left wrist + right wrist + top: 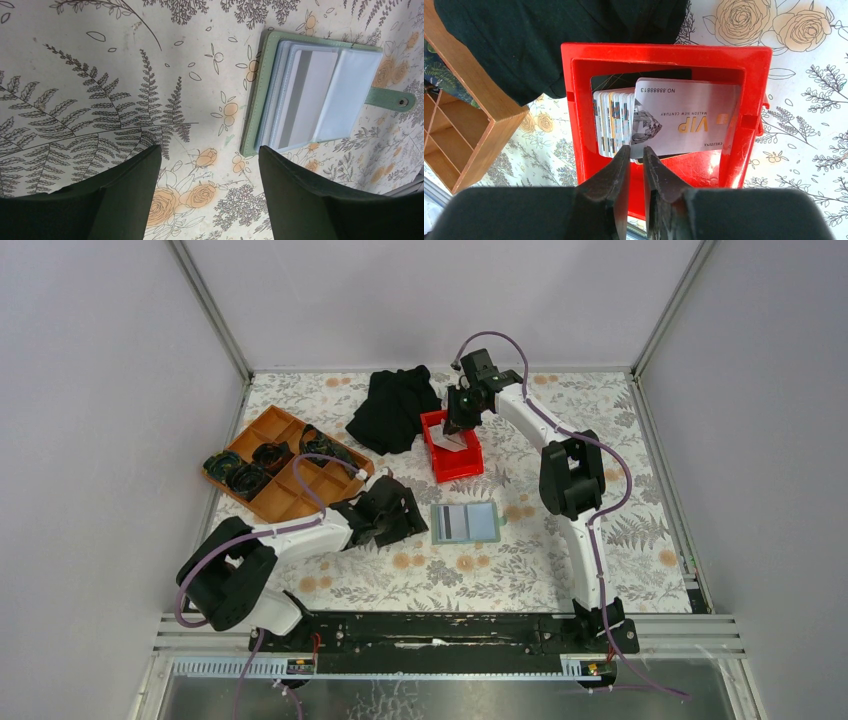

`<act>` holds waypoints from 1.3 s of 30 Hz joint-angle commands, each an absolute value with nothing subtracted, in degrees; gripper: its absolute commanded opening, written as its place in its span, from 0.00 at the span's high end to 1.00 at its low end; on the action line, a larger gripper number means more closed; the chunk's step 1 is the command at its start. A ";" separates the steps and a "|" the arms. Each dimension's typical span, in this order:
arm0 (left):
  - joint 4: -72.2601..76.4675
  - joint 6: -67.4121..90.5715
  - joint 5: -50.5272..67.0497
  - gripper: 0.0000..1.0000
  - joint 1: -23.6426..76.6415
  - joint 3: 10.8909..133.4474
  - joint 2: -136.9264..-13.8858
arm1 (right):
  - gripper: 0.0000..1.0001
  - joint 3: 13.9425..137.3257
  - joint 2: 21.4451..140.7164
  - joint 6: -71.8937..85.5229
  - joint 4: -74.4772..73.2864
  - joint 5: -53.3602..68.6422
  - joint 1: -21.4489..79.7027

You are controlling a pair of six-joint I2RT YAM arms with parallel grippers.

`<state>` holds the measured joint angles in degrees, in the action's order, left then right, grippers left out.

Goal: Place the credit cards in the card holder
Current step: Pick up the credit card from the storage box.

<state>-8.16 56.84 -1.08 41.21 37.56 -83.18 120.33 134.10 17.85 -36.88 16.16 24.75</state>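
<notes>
The card holder [465, 523] lies open on the floral table, grey-green outside [257, 100], with pale clear sleeves and a light card with a grey stripe [305, 100] in one. My left gripper [415, 520] [210, 150] rests open just left of it, holding nothing. Several credit cards [614, 122] stand on edge in the red bin [664, 52], and a silver VIP card [689, 117] leans over them. My right gripper [455, 432] [635, 148] reaches into the bin, jaws nearly together. The VIP card's lower corner sits in the narrow gap at the tips. Whether it is pinched does not show.
A black cloth [393, 408] lies bunched behind and left of the red bin [452, 462]. An orange compartment tray [290, 495] with dark items stands at the left. Metal frame rails border the table.
</notes>
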 commanded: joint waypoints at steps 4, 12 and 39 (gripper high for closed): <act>-11.12 57.39 -1.12 0.21 42.16 35.53 -83.93 | 0.81 121.56 130.58 17.90 -36.93 16.66 25.95; -10.92 57.70 -1.07 0.21 42.68 35.42 -84.04 | 0.82 120.83 128.86 17.84 -36.99 16.12 26.09; -11.19 58.42 -1.33 0.21 43.56 35.22 -83.05 | 0.90 116.55 124.86 10.77 -40.96 -1.84 26.07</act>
